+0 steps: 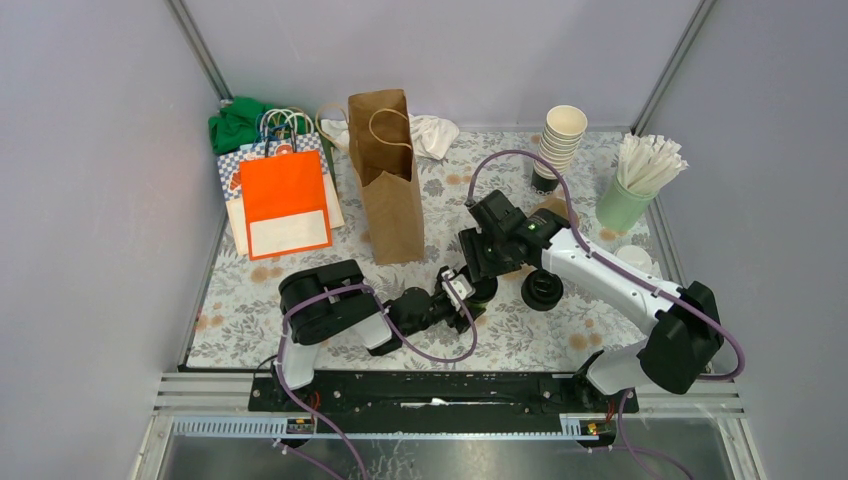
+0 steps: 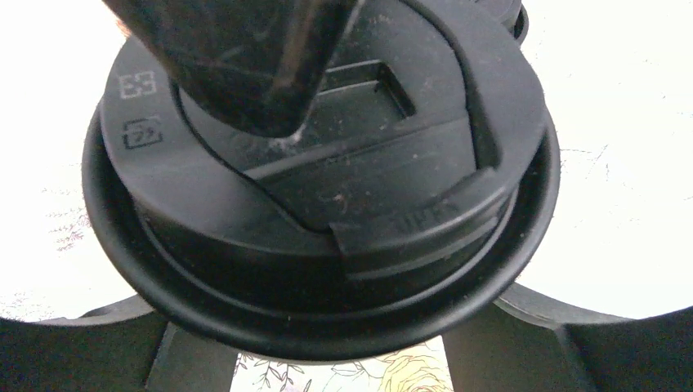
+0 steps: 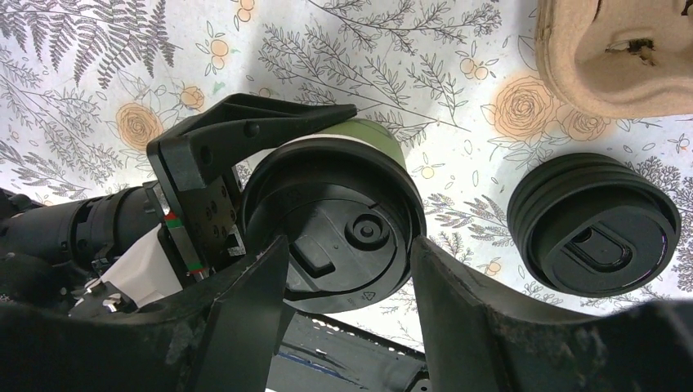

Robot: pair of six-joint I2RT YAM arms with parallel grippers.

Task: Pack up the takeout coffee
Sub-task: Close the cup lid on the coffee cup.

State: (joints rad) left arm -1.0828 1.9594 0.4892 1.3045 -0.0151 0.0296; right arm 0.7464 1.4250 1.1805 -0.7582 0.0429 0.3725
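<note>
The takeout coffee (image 3: 372, 137) is a dark-green cup under a round black lid (image 3: 335, 233), standing on the flowered cloth at mid-table. My left gripper (image 1: 470, 292) comes in low from the left and is shut on the cup, one finger (image 3: 245, 122) lying along its wall. The lid (image 2: 327, 204) fills the left wrist view, between the left gripper's (image 2: 343, 327) dark fingers. My right gripper (image 3: 347, 261) hangs over the lid from above, open, its fingers (image 3: 466, 302) straddling the top. One right fingertip (image 2: 245, 65) rests on the lid's upper face.
A stack of black lids (image 1: 541, 290) stands just right of the cup. Behind are a brown paper bag (image 1: 385, 180), an orange bag (image 1: 285, 200), stacked cream cups (image 1: 562, 140) and a pale green cup of white sticks (image 1: 630, 195). A cardboard carrier (image 3: 621, 49) lies nearby.
</note>
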